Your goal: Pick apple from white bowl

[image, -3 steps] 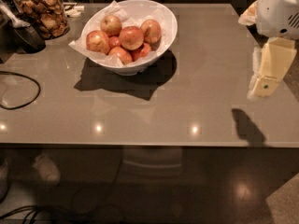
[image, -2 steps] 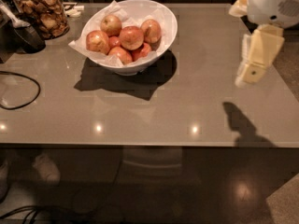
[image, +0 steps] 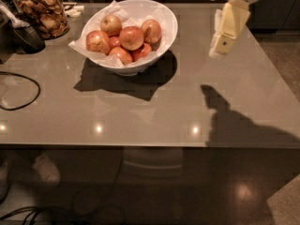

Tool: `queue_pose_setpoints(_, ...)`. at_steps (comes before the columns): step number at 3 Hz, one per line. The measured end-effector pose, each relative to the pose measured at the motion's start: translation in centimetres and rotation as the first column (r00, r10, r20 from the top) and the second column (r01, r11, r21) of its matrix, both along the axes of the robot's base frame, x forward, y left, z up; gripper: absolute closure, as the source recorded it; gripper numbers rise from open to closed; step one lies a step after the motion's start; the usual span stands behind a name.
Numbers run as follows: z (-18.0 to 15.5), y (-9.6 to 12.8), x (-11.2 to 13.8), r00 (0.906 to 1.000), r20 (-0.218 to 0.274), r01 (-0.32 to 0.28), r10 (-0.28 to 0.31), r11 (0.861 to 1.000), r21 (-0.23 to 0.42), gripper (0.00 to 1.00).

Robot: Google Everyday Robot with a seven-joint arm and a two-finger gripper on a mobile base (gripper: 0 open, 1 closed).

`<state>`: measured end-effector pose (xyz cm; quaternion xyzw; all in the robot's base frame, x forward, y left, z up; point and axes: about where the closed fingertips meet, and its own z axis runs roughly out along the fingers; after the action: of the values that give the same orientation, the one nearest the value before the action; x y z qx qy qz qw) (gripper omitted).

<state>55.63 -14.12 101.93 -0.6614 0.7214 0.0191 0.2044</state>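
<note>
The apple (image: 131, 37) lies on top of the pile in the white bowl (image: 168, 18), so it looks reachable from above. The pincer (image: 220, 46) hangs over the surface (image: 140, 116), right of the bowl and well apart. It is wide open.

— What finishes are you seeing?
— I see a glossy white bowl (image: 166, 32) lined with crumpled paper (image: 77, 45), a smooth-skinned apple (image: 131, 37), and a polished table (image: 140, 116) mirroring lights. My gripper (image: 218, 50), matt cream plastic, hangs right of the bowl.
</note>
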Motion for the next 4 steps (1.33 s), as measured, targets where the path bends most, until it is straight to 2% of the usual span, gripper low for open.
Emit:
queue_pose_setpoints(2,1.2,1.8,1.9,0.9976,0.068,-0.015,0.011,0.998,0.058,0.0)
queue_pose_setpoints(3,1.4,3.6,3.8,0.996,0.079,-0.047,0.043,0.997,0.059,0.0)
queue_pose_setpoints(4,1.2,7.9,7.6,0.9891,0.088,-0.121,0.118,0.992,0.03,0.0)
